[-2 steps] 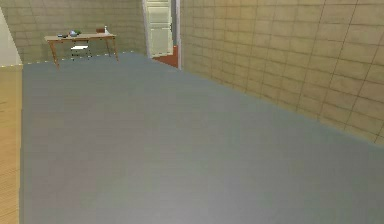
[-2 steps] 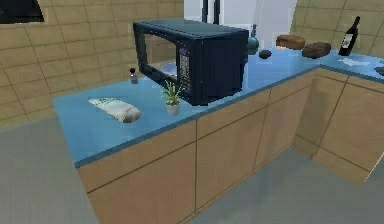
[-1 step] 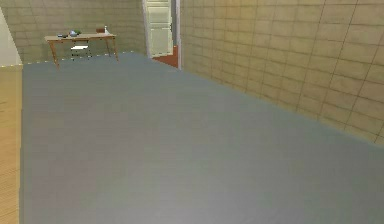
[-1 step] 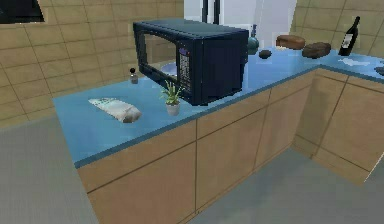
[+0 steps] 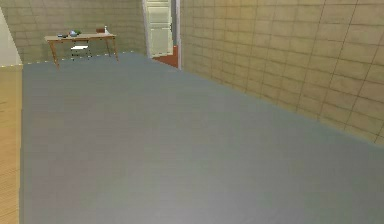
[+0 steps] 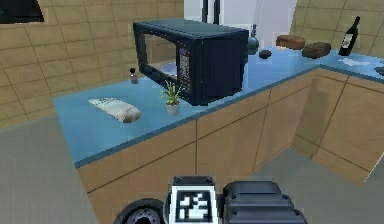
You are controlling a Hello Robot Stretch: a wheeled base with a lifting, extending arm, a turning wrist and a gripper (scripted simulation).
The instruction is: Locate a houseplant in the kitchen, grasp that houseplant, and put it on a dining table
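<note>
**Position.** The houseplant (image 6: 172,97) stands on the blue tabletop (image 6: 100,130), just in front of the near corner of the black microwave (image 6: 192,58). A pale wrapped loaf (image 6: 115,109) lies near it on the arm side view's left.

**Gripper.** The gripper (image 6: 140,214) is seen as a dark body at the bottom edge, beside a white marker square (image 6: 195,205). Its far end cannot be made out, so neither the state of its fingers nor whether it holds anything can be told.

**Orientation.** The plant is upright with its long axis vertical. Thin green leaves fan upward from a small light pot.

**Risks.**
- The pot looks small and likely light, so a sideways nudge could tip it.
- The microwave close behind leaves little room, and an over-long reach may strike it.
- A grasp on the leaves alone would probably slip.
- The plant sits left of the arm's line, so a reach without realigning would likely miss.
</note>
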